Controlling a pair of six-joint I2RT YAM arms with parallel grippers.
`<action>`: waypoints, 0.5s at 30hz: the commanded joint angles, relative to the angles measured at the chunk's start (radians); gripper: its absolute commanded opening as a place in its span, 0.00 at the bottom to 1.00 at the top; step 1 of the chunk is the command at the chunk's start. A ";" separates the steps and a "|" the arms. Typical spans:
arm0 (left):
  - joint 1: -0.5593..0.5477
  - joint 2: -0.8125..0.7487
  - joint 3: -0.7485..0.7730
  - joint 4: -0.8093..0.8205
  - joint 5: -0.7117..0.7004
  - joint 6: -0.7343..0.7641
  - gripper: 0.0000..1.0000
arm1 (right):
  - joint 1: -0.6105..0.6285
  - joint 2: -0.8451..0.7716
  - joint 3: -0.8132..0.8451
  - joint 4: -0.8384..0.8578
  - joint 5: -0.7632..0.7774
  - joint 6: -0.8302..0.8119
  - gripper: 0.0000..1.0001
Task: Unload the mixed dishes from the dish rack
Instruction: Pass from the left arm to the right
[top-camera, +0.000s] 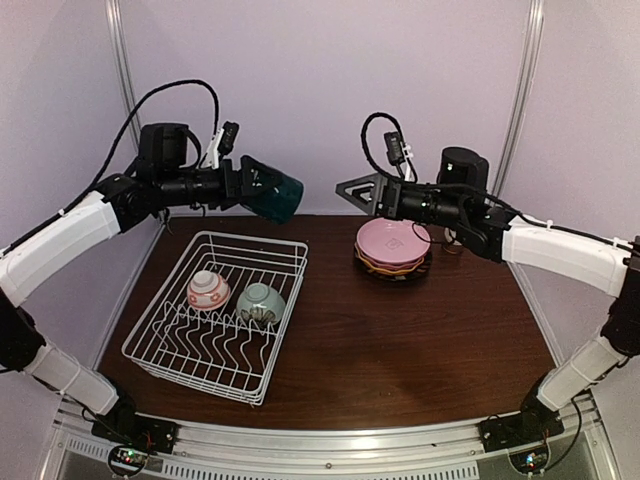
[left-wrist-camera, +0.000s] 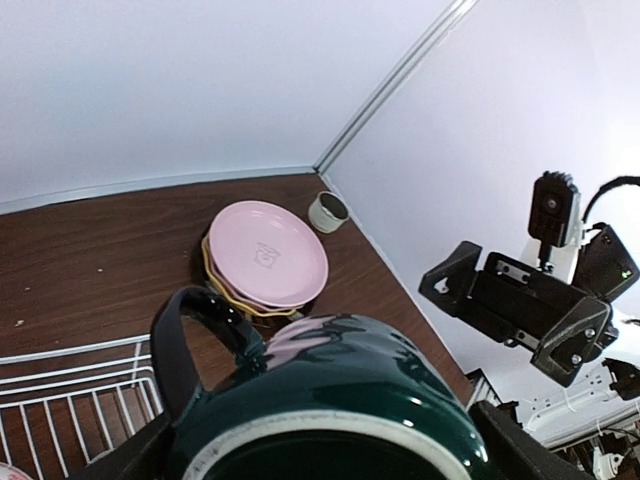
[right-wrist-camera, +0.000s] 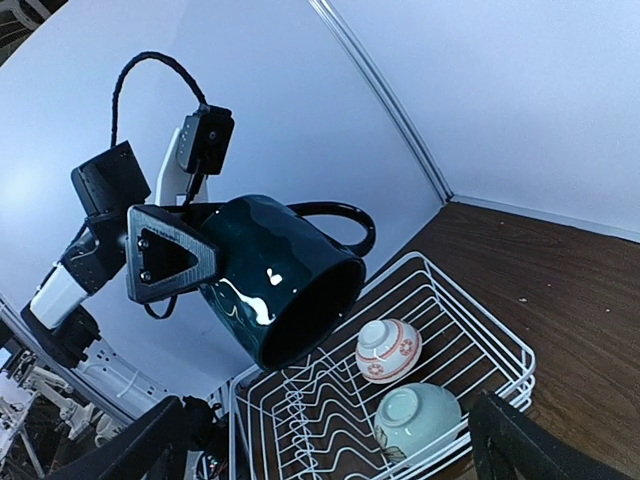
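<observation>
My left gripper (top-camera: 258, 187) is shut on the dark green mug (top-camera: 280, 198), holding it tilted in the air above the far edge of the white wire dish rack (top-camera: 150, 340). The mug fills the bottom middle of the left wrist view (left-wrist-camera: 340, 385) and shows in the right wrist view (right-wrist-camera: 280, 270). A white-red patterned bowl (top-camera: 208, 290) and a pale green bowl (top-camera: 260, 302) lie upside down in the rack, also seen in the right wrist view (right-wrist-camera: 388, 350) (right-wrist-camera: 418, 418). My right gripper (top-camera: 362, 192) is open and empty, in the air facing the mug, left of the plate stack (top-camera: 392, 247).
The plates are stacked at the back right of the brown table with the light pink one on top (left-wrist-camera: 265, 252). A beige cup (left-wrist-camera: 328, 211) stands right of the stack near the back corner. White walls close in the table at the back and sides.
</observation>
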 joint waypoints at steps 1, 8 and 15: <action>-0.065 -0.011 0.004 0.242 0.071 -0.055 0.60 | 0.054 0.036 0.057 0.148 -0.035 0.079 0.96; -0.126 -0.005 -0.042 0.397 0.079 -0.104 0.59 | 0.103 0.076 0.057 0.309 -0.092 0.218 0.82; -0.148 -0.007 -0.075 0.493 0.079 -0.127 0.59 | 0.123 0.069 0.030 0.425 -0.117 0.330 0.69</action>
